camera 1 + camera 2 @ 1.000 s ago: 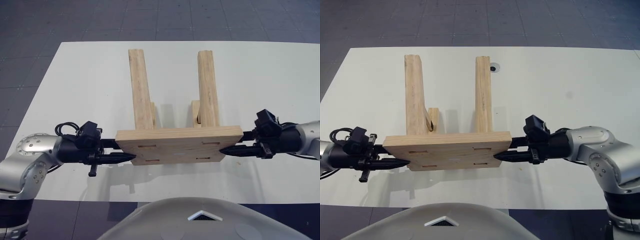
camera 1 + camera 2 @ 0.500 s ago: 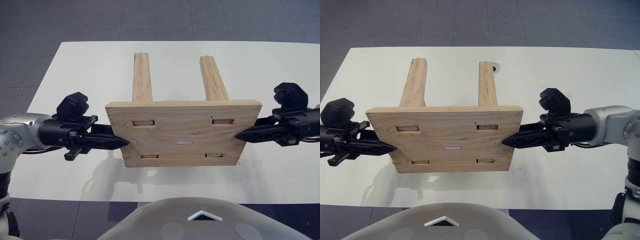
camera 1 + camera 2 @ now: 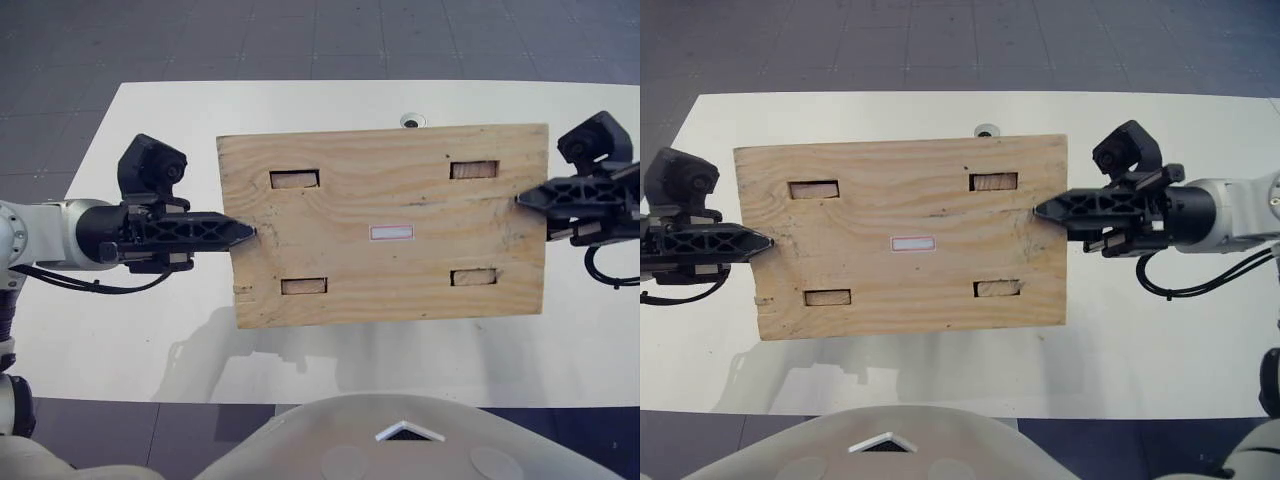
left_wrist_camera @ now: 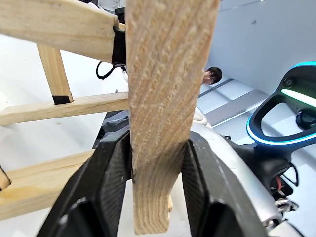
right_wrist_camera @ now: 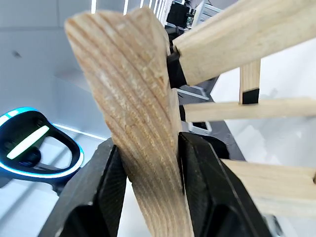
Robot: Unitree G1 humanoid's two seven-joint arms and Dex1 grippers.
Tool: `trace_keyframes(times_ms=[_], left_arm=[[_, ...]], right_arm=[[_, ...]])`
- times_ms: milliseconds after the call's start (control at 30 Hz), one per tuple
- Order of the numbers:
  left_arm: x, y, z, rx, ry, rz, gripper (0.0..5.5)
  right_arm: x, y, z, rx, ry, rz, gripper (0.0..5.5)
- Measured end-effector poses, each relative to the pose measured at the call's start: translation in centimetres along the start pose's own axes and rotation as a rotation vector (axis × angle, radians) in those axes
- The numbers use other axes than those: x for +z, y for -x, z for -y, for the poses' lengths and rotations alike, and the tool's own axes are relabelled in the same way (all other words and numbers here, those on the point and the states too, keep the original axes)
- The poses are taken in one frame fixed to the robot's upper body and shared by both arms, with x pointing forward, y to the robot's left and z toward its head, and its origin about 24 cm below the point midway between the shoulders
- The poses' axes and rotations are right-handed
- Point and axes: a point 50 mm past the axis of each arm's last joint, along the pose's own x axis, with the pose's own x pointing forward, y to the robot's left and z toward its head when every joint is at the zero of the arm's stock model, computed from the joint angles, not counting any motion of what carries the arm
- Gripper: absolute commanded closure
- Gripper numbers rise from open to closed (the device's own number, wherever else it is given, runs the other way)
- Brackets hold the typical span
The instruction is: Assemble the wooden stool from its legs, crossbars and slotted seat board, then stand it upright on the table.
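From the head camera I see the seat board [image 3: 385, 225] held over the white table [image 3: 140, 120], its broad face turned up at me. It is pale, grainy wood with four rectangular slots [image 3: 295, 179], leg ends filling them, and a small white label [image 3: 391, 233] in the middle. The left gripper [image 3: 245, 232] pinches one short edge and the right gripper [image 3: 520, 200] the opposite one. Whether the stool touches the table I cannot tell. The floor beyond is dark grey tile.

At the left wrist, black fingers [image 4: 106, 168] are clamped on both faces of the board's rough end grain. Square legs [image 4: 54, 22] run off sideways, joined by a crossbar [image 4: 52, 71].

At the right wrist, the fingers [image 5: 98, 187] squeeze the edge the same way, against pale walls.
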Motion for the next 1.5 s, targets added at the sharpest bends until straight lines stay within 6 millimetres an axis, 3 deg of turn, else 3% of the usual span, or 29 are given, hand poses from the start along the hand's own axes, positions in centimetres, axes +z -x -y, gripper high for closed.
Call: trace_keyframes(times_ms=[267,433,467,600,833,1033,1100,1167,1300,1400,1500], left_arm=[[-0.4,1.5,-1.6,-0.034,0.228,0.015,4.15],[0.5,2.0,-3.0,-0.058,0.241,0.066,4.15],[0.5,2.1,-3.1,-0.061,0.240,0.065,3.70],[0.1,1.4,-4.4,-0.205,0.269,0.088,2.89],[0.0,2.3,-4.8,-0.161,0.242,0.113,1.80],[-0.1,4.1,-4.8,-0.130,0.212,0.180,0.79],[0.1,5.0,-4.3,-0.120,0.183,0.213,0.46],[0.3,5.9,-3.8,-0.106,0.147,0.251,0.12],[-0.7,7.3,-3.4,-0.038,0.080,0.281,0.04],[-1.9,9.0,-3.4,0.126,-0.012,0.265,0.04],[-2.8,11.2,-3.9,0.284,-0.125,0.276,0.04]], right_arm=[[1.9,-1.1,3.5,0.065,-0.208,0.044,3.97],[2.7,-1.1,4.2,0.067,-0.233,0.096,3.97],[2.7,-1.1,4.3,0.067,-0.234,0.098,3.97],[2.7,-1.4,5.1,0.128,-0.254,0.118,2.92],[1.4,-1.0,5.2,0.085,-0.253,0.089,1.59],[0.6,0.2,4.0,0.038,-0.210,0.091,0.45],[0.7,1.0,2.8,0.039,-0.170,0.113,0.06],[0.8,1.7,1.8,0.033,-0.128,0.141,0.00],[0.5,2.2,0.1,-0.018,0.009,0.142,0.00],[0.2,3.2,-0.6,-0.182,0.264,0.194,0.00],[1.4,5.2,-2.6,-0.292,0.557,0.322,0.00]])
